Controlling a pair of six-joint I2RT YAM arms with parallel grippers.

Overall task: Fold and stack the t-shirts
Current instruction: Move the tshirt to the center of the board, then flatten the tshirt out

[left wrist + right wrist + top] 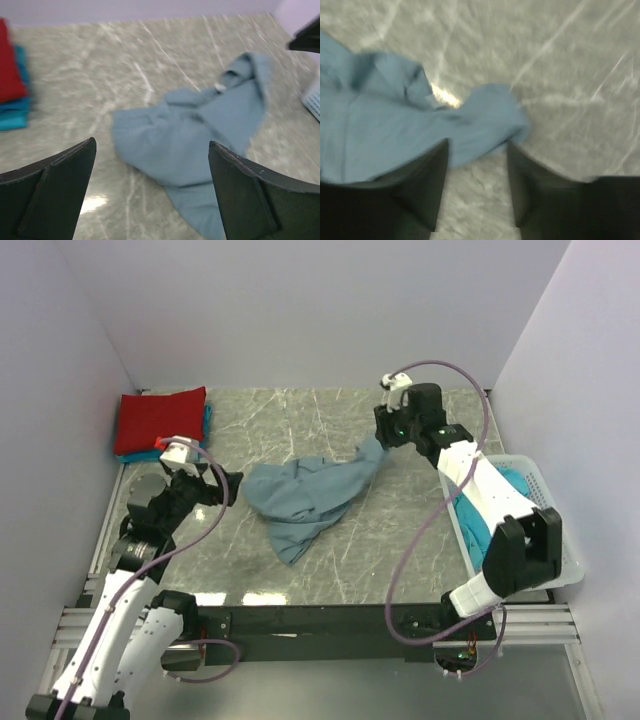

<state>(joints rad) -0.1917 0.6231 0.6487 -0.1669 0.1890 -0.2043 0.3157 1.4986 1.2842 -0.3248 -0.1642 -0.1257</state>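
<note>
Red shirt (160, 418): folded, far-left corner of counter (300, 410).
Left fingers (232, 488): wide open, holding nothing.
Blue shirt (305, 495): crumpled mid-counter, one end reaching right.
Right fingers (385, 437): half parted at that end, not clamping it.

- Plain pale lavender walls (300, 310) close in the back and both sides.
- Grey marbled surface (300, 420) with white veins.
- Bright glare (240, 597) lies near its front edge.
</note>
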